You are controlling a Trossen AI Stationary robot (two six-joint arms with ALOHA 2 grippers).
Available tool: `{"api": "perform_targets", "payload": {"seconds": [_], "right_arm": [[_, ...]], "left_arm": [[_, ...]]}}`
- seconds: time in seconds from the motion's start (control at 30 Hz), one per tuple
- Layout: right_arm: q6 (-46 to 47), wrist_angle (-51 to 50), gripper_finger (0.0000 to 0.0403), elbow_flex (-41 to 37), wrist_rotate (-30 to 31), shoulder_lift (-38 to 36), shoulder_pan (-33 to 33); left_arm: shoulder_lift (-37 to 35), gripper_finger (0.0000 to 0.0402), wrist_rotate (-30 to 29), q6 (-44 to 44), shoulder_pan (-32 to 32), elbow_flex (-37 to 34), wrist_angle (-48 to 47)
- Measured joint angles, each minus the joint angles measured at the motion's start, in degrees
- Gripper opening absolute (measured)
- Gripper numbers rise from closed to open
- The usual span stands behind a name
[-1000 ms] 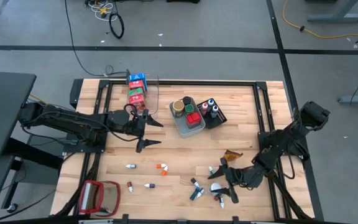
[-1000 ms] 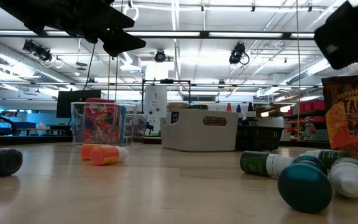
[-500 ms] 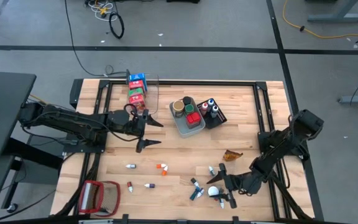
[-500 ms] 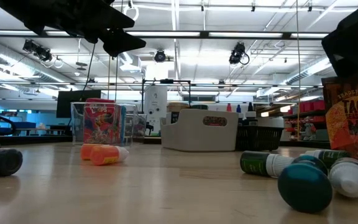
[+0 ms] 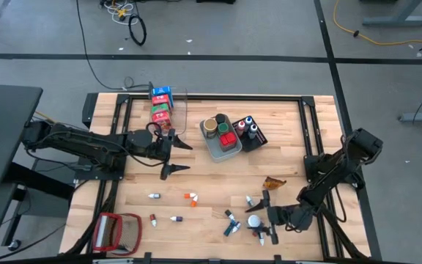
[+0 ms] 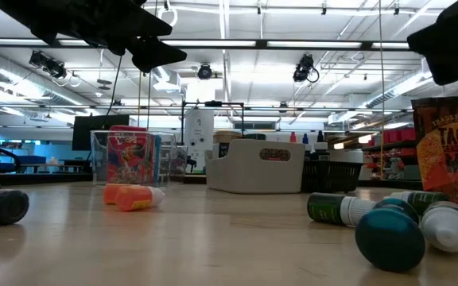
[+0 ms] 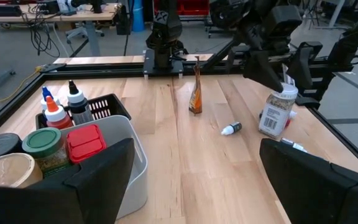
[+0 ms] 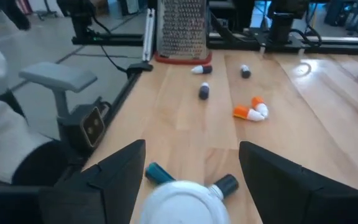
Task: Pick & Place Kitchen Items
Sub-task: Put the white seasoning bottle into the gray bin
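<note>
The right end effector [image 5: 264, 218] hangs low at the bench's [image 5: 211, 176] near edge, fingers apart around an upright white-capped jar [image 5: 253, 221]. Small round bottles [image 5: 230, 223] lie on their sides nearby. Farther off, the left end effector [image 5: 174, 155] hovers open beside the bins [image 5: 222, 147].

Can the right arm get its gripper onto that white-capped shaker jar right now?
Probably yes. The right gripper is open and straddles the white-capped shaker jar, a finger on each side, with nothing between them. The small bottles lying close by look like the only possible snag.
</note>
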Motion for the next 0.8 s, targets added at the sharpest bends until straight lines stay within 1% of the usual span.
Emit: {"api": "perform_targets", "payload": {"seconds": [0.13, 0.33, 0.5, 0.63, 0.8], "right_arm": [[0.54, 0.42, 0.0282, 0.00, 1.79, -0.02, -0.02], [7.81, -1.17, 0.0300, 0.00, 1.28, -0.04, -0.20], [6.38, -3.54, 0.0317, 0.00, 1.27, -0.07, 0.22], [6.24, -6.50, 0.0329, 0.00, -0.27, -0.09, 0.22], [5.63, -7.93, 0.0333, 0.00, -0.25, 0.25, 0.20]], "left_arm": [[0.02, 0.0355, 0.00, 0.00, 0.01, 0.00, 0.02], [0.01, 0.0355, -0.01, -0.01, 0.00, 0.00, 0.01], [0.02, 0.0355, 0.00, 0.00, 0.01, 0.00, 0.02], [0.01, 0.0355, 0.00, -0.01, -0.01, 0.00, 0.01], [0.02, 0.0355, 0.00, 0.00, -0.01, 0.00, 0.00]]}}
